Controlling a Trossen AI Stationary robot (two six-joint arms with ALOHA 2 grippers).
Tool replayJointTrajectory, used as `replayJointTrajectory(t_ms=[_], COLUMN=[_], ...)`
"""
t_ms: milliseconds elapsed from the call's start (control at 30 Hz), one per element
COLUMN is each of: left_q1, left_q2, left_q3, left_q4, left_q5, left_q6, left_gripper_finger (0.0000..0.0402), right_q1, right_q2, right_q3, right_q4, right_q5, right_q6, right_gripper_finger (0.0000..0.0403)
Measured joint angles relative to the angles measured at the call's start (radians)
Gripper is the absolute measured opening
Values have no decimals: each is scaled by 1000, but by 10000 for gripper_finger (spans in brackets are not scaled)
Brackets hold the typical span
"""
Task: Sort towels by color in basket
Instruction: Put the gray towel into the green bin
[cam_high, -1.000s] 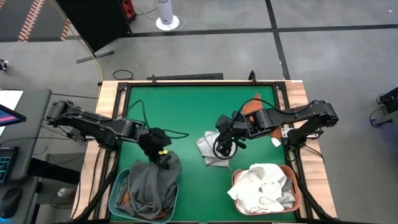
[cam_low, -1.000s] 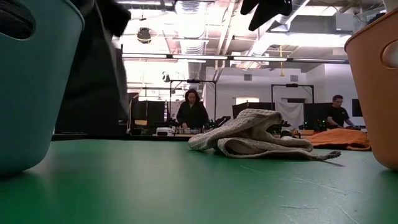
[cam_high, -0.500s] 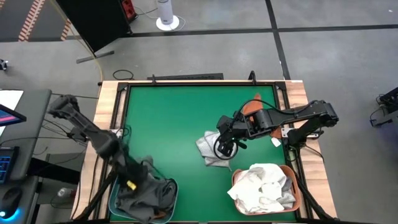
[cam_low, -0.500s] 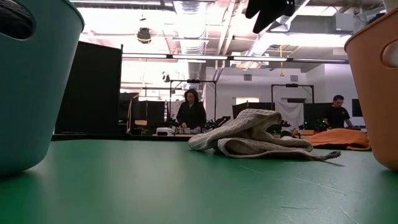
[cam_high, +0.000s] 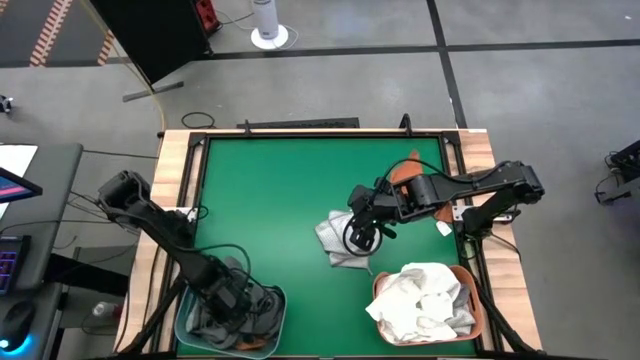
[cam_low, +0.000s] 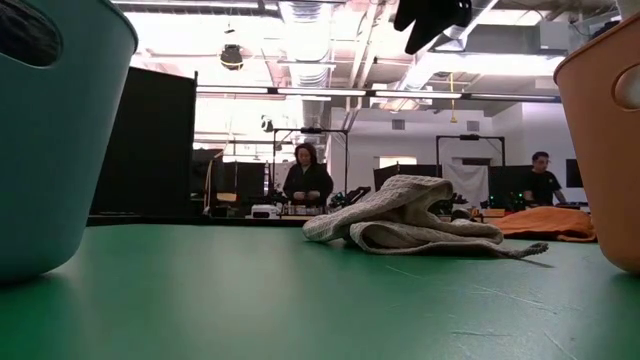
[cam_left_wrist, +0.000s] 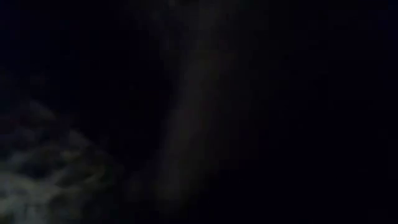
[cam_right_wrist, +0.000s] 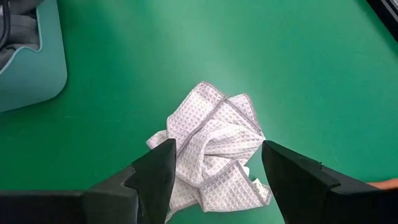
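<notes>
Two baskets at the near edge: teal basket (cam_high: 182, 322) with dark grey towels (cam_high: 262, 306), left gripper (cam_high: 232, 298) buried inside, finger state impossible to tell; orange basket (cam_high: 479, 318) heaped with white towels (cam_high: 425, 298). Farther back, right gripper (cam_right_wrist: 216, 163) spread wide, empty, above crumpled light grey towel (cam_right_wrist: 211, 147). Beyond, rust orange towel (cam_high: 402, 174).

Open green worktop (cam_high: 280, 190) on every side of the crumpled checked towel (cam_high: 338, 243). Above that towel, blocked by the right claw (cam_right_wrist: 214, 163), fingers spread. Off toward the teal basket (cam_high: 185, 305), filled by the left arm (cam_high: 170, 232) reaching inside.
</notes>
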Motion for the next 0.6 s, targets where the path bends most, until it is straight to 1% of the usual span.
replayJointTrajectory(t_ms=[167,333,467,600], left_q1=[1,5,5,6], left_q2=[7,-8,-39,-107], left_q3=[0,0,-2,-3], left_q4=[37,42,38,46], left_q5=[-49,-73,-69,-16], left_q6=[-9,3,-1,-7], left_gripper_finger=[119,167,194,204], right_q1=[0,0,0,0], right_q2=[0,0,0,0], right_q3=[0,0,0,0], right_q4=[-2,-13,-20,-21], right_q5=[0,-2,-3,-3], right_q6=[0,0,0,0], right_gripper_finger=[265,265,265,265])
